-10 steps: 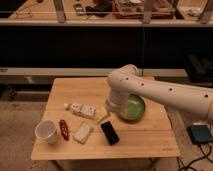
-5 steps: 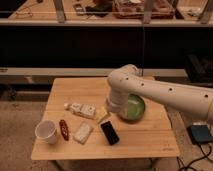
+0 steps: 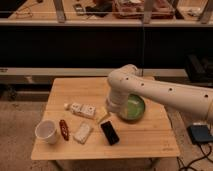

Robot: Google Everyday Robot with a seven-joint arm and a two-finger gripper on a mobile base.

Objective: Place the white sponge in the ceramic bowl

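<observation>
The white sponge (image 3: 82, 132), likely light, soft and squashy, lies flat at eight o'clock from the empty, spread-jawed gripper (image 3: 104, 116) beside the ceramic bowl (image 3: 136, 106), best pinched across its long sides.

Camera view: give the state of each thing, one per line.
gripper: open, holding nothing, well above the table beside the ceramic bowl.
white sponge: flat on the table, not gripped.
ceramic bowl: upright, partly hidden by the arm.
white cup: upright, mouth up.
white bottle: lying on its side.
black slab: lying flat.
</observation>
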